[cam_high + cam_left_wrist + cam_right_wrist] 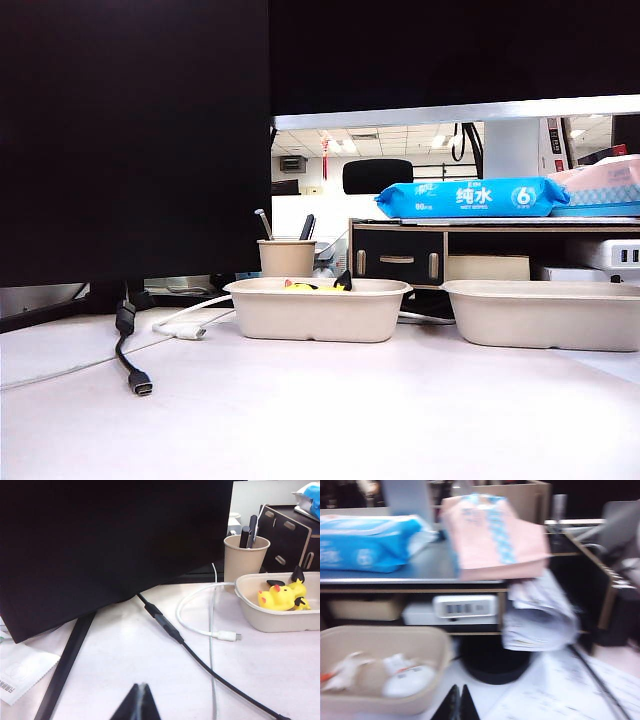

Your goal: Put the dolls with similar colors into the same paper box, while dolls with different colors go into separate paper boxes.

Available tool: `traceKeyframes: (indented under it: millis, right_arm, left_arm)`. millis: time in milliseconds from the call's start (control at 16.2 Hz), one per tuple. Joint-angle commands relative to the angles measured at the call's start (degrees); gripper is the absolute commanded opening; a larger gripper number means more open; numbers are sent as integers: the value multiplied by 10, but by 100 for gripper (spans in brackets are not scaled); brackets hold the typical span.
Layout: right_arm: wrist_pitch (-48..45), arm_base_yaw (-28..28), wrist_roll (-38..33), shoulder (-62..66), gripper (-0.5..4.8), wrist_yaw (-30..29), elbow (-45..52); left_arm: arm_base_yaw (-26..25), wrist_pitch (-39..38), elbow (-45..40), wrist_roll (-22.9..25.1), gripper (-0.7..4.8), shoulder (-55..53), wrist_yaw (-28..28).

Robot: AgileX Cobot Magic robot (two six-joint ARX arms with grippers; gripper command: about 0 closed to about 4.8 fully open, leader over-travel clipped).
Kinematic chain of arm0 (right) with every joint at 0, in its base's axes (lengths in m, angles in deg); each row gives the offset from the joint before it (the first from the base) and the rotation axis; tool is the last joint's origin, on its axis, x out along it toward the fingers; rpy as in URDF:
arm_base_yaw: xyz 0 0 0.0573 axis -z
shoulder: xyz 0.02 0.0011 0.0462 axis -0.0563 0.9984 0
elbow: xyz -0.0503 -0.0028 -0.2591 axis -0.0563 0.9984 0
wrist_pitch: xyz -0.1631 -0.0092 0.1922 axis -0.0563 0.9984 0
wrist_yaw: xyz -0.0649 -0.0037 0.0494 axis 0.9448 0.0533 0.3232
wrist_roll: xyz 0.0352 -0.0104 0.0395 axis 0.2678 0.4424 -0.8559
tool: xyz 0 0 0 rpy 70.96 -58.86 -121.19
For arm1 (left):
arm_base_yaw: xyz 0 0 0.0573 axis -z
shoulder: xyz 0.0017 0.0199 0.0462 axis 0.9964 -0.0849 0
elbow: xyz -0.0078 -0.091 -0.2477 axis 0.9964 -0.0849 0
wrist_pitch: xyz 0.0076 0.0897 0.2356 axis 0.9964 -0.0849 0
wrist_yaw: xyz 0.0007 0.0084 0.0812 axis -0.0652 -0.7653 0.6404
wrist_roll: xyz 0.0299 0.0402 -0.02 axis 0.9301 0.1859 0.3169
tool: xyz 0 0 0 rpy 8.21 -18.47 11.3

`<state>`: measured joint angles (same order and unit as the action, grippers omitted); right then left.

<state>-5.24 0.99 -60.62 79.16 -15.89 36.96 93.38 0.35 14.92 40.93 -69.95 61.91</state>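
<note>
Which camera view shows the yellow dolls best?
The left wrist view shows the yellow dolls best: it looks down into their paper box, so bodies and black parts are plain. The exterior view, low and level, shows only a yellow and black sliver above the rim. The right wrist view shows none of them.

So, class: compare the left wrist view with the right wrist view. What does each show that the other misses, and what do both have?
Only the left wrist view shows the yellow dolls lying in a paper tray, the cup with pens, the black cable and the white cable.

Only the right wrist view shows the white dolls, blurred, in the other tray, and a pink pack.

Both show a shut gripper, left and right, and pale tabletop.
</note>
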Motion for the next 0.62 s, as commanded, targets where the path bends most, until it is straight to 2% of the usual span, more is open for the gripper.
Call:
traceKeyframes:
  millis: [62,617]
  right_arm:
    - [-7,-1,25,0,-5,-68,2]
    - [-7,0,25,0,-5,-66,2]
  left_arm:
    - [-1,6,0,-1,-5,0,-2]
    - [-1,6,0,-1,-5,0,-2]
